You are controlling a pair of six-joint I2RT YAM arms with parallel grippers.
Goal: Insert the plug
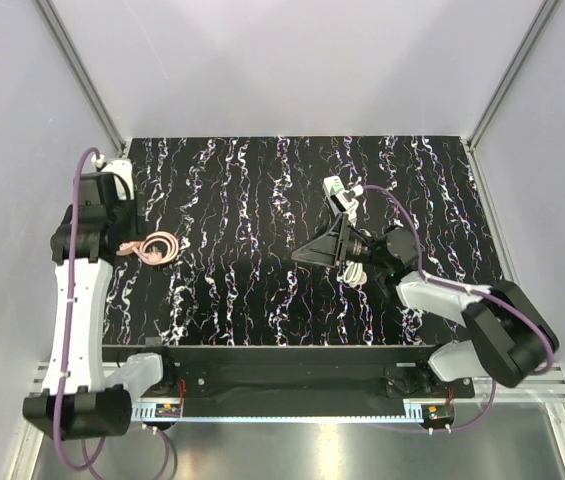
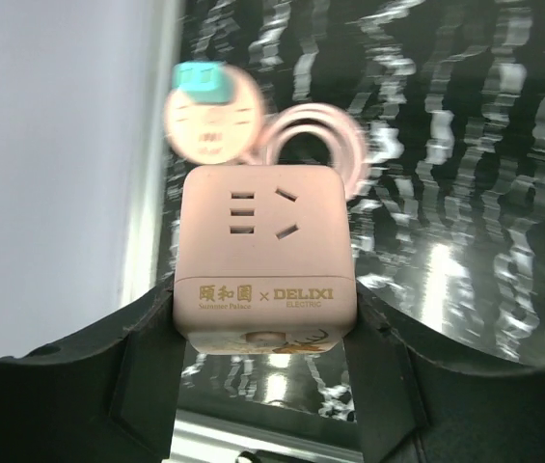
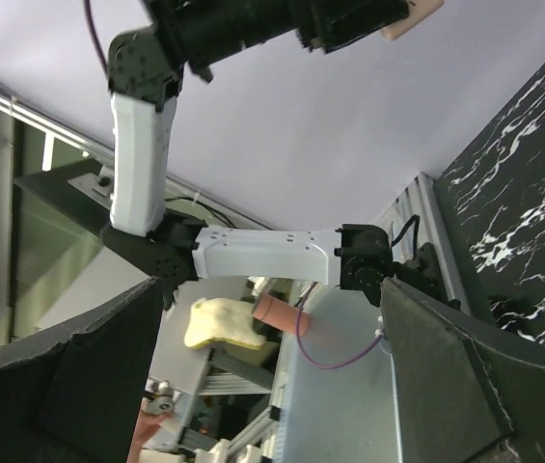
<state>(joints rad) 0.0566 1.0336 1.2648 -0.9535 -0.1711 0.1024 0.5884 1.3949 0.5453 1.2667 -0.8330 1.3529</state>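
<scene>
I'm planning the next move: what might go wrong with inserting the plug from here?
1. The plug lies loose on the mat, outside the open, empty right gripper. A skewed grasp could misalign it with the slots.
2. The left gripper grips the pink socket block only at its near end, so insertion force may tilt it.

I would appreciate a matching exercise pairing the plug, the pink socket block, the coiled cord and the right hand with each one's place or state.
1 plug
2 pink socket block
3 coiled cord
4 right hand

A gripped by the left hand
B open and empty
C on the table near the left arm
D on the table beside the coiled cord

Pairs: 1-D, 2-A, 3-C, 4-B
</scene>
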